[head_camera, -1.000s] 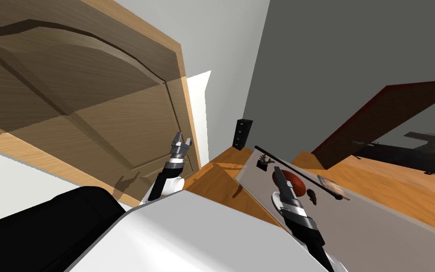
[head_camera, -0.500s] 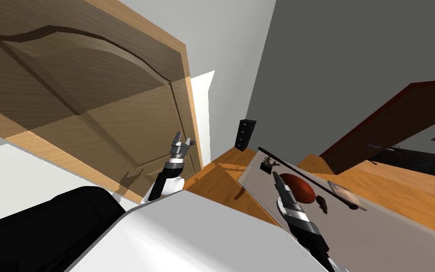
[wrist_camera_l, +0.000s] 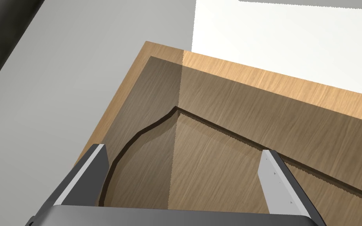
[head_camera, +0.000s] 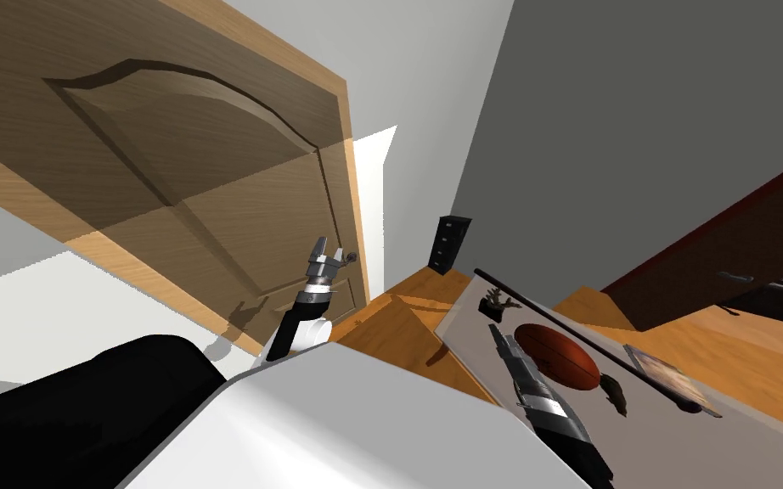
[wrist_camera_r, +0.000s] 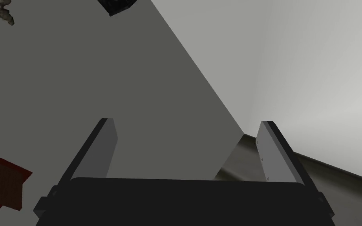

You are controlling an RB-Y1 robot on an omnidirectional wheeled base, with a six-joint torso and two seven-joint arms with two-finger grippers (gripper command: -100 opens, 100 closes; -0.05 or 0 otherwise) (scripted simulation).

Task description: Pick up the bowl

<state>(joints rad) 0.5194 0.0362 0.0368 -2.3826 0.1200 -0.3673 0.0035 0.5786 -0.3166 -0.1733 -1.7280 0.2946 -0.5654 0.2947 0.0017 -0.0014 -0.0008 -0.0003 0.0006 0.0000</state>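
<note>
Reddish-brown football (head_camera: 558, 356) on grey table (head_camera: 721, 441), lower right of frame, just beside right gripper (head_camera: 498, 338) (fingers spread, pointing past it). Left gripper (head_camera: 327, 253) spread, near wooden door (head_camera: 169, 170). Risk: misaligned closing shoves football away.

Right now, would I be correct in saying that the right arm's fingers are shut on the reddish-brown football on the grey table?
Not quite. The right arm's fingers are open, standing apart with nothing between them, as the right wrist view shows. The reddish-brown football does sit on the grey table, with that arm beside it in the head view.
</note>
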